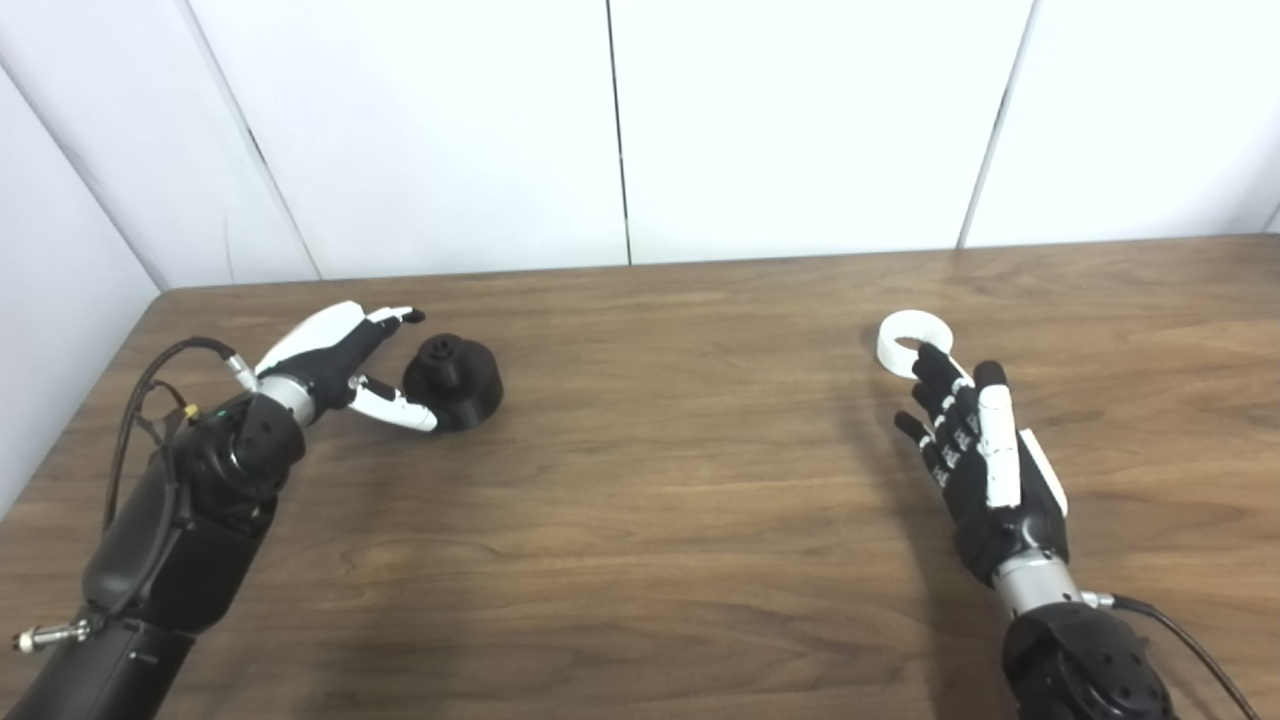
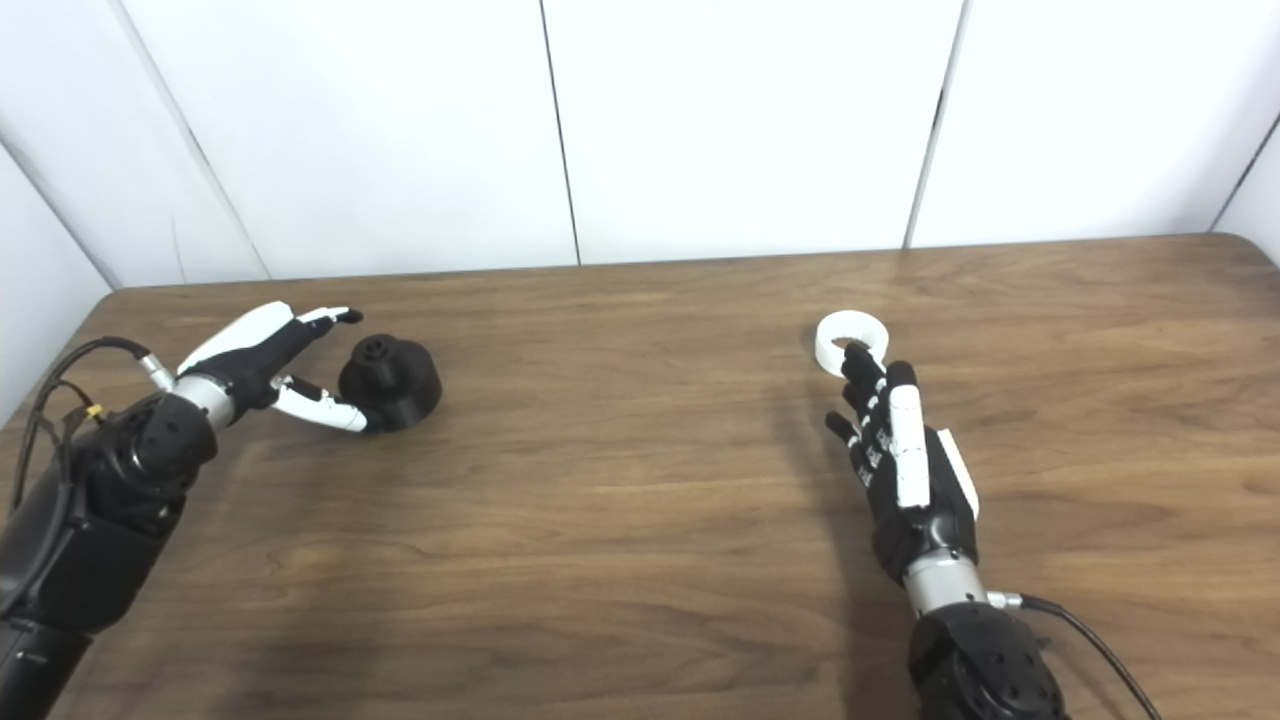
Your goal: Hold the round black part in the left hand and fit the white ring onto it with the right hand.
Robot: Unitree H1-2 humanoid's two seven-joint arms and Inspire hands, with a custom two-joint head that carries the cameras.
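My left hand point(image 1: 335, 365) is out at the left end of the wooden table point(image 1: 660, 480), and it is spread wide, fingers point(image 1: 385, 318) reaching forward on the far side, thumb point(image 1: 400, 408) low on the near side. Between them and just to the right sits the round black part point(image 1: 455, 382), a squat disc with a smaller knob rising from its top, flat on the tabletop. My thumb tip is right up against the near edge of that part, touching or all but touching; I cannot tell which. My fingertips are short of its far side, clear of it. So nothing held here, the hand is simply cupped open around the left flank of the part.

Over on the right, my right hand point(image 2: 900, 465) is held up above the table with fingers stretched straight and a little apart, pointing away from me. It grips nothing. The white ring point(image 2: 838, 338) lies flat on the table just beyond my fingertips, and the longest fingertip overlaps the ring's near rim from this angle; it does not actually press on it.

The ring and the black part are well apart, one at each side of the table, with bare wood between them.
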